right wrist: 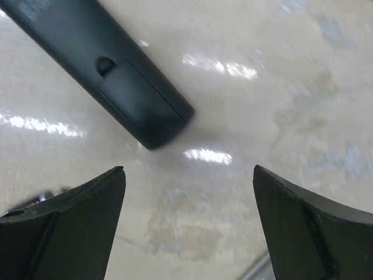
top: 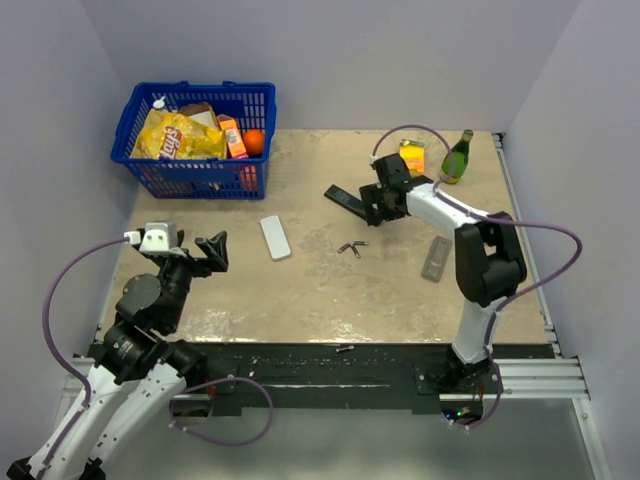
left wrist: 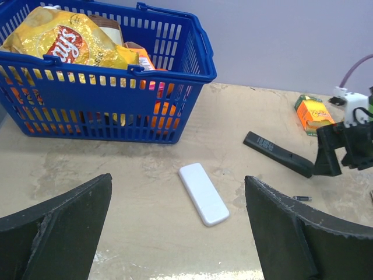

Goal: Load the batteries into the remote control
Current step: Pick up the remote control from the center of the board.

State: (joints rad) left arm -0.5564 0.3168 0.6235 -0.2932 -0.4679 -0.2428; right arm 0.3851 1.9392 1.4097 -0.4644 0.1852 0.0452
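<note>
The remote control (top: 347,200) (left wrist: 277,153) (right wrist: 116,81) is a long, slim black bar lying flat on the table approx. mid-rear, set diagonally in the top view. It lies back side up, w/ the battery cover shut and a small thumb notch at the cover's inner edge. The batteries (top: 351,247) (left wrist: 302,198) are tiny dark cylinders w/ silvery ends, loosely clustered at crossed angles on the bare tabletop just nearer than the remote and not touching it; what looks like one more, a lone cylinder (top: 344,349), lies well apart on the dark strip at the near edge.
</note>
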